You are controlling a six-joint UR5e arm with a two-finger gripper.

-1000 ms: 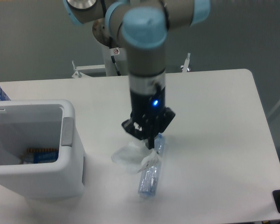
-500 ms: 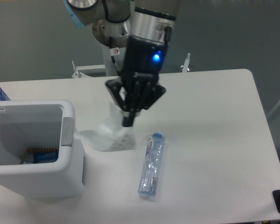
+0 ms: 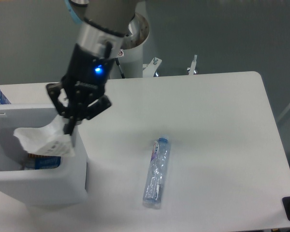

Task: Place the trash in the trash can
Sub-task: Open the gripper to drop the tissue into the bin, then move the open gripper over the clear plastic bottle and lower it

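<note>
While the white trash can (image 3: 38, 186) sat at the near left corner of the table (image 3: 217, 121), it served as the landmark for everything else. Its thick rim and front wall lay closest to the camera, and something with a blue label rested on its floor, too small to identify. Just right of the can, well apart from it, the crushed clear bottle (image 3: 155, 172) lay flat on the table, its length running away from the camera and its blue-purple label visible. Above the can's open mouth, toward its right rim, hung the crumpled white wad (image 3: 43, 139), pinched at its top by the gripper (image 3: 67, 126), whose fingers were closed tightly on it. A second earlier the wad had lain against the bottle under the gripper; half a second earlier it had been lifted and carried partway toward the can. Now it dangled over the opening, so a release looked likely to drop it inside. The bottle would then remain as the second piece to fetch. Behind the can, the arm's pedestal (image 3: 135, 43) rose at the table's far edge
</note>
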